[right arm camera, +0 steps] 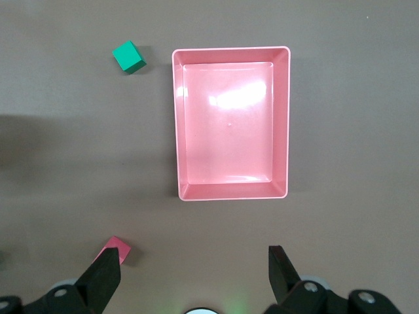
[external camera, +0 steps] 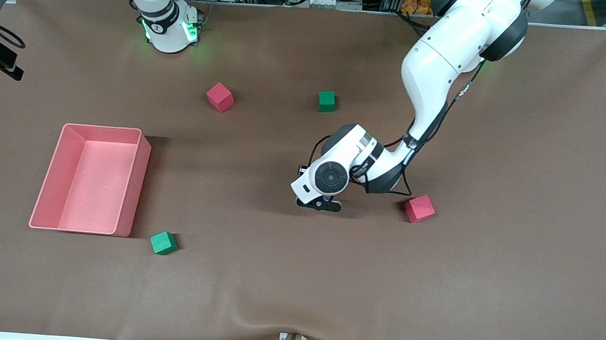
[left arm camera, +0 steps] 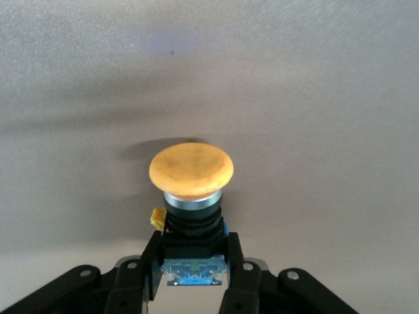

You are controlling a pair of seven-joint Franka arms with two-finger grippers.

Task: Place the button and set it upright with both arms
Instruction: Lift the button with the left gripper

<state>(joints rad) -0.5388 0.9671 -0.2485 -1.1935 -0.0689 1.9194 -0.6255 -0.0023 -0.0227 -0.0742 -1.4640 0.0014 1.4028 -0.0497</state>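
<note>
The button [left arm camera: 191, 171] has a round orange cap on a black body with a clear blue base. My left gripper [left arm camera: 194, 261] is shut on its black body, with the cap pointing away from the gripper toward the brown mat. In the front view the left gripper [external camera: 322, 204] is low over the middle of the table and its wrist hides the button. My right gripper [right arm camera: 194, 275] is open and empty, high above the table, looking down on the pink tray [right arm camera: 232, 198]. It is at the left edge of the front view.
The pink tray [external camera: 139, 189] stands toward the right arm's end, with a green cube [external camera: 163, 243] by its near corner. A red cube [external camera: 419, 208] lies beside the left gripper. A red cube [external camera: 219, 97] and a green cube [external camera: 327, 101] lie nearer the bases.
</note>
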